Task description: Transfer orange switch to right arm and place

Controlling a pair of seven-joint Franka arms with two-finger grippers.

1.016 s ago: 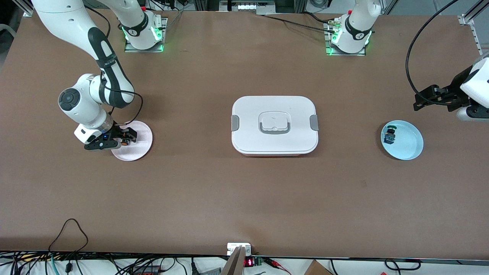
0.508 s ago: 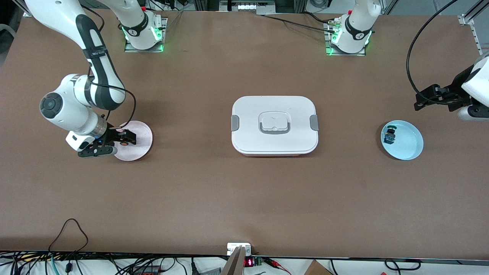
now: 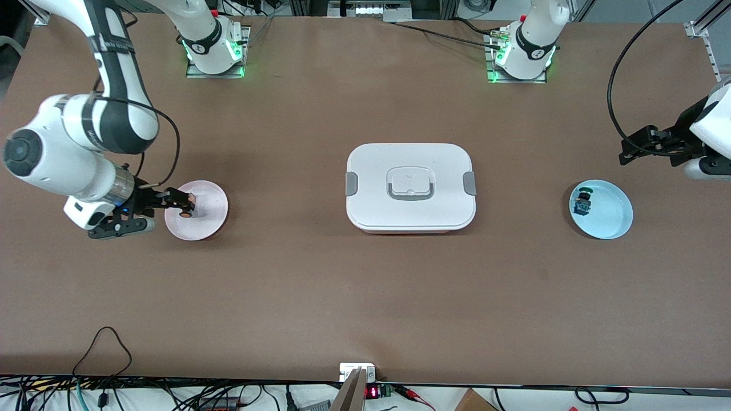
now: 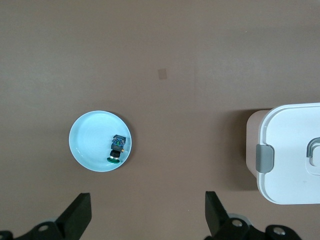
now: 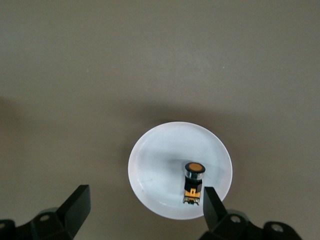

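1. Front view: a wide brown table [image 3: 365, 297] fills the frame, with two white robot arms rising from bases along the top edge.
2. At centre sits a white lidded box [image 3: 410, 186] with grey clips and a grey handle.
3. The right arm [image 3: 74, 148] reaches into the middle left of the frame. Its gripper [image 3: 148, 212] hangs at the edge of a pink plate [image 3: 208, 220], jaws spread wide and holding nothing.
4. The left arm is mostly cut off at the right edge. Its gripper [image 3: 628, 153] waits above the table near a blue plate [image 3: 617, 214], jaws wide and empty.
5. The orange switch [image 3: 186, 206] lies on its side on the pink plate, middle left of the frame, free of the fingers.
6. A second small part with a green cap [image 3: 582, 202] rests on the blue plate.
7. Judged by its look, the orange switch is light, rigid and hard, and its round cap could roll or slip. The squarer black body looks like the surest place to pinch.
8. Hard to make out: in the front view the right gripper's upper finger partly overlaps the orange switch. In the right wrist view the lower body of the orange switch [image 5: 194, 181] sits beside a fingertip [image 5: 215, 207].
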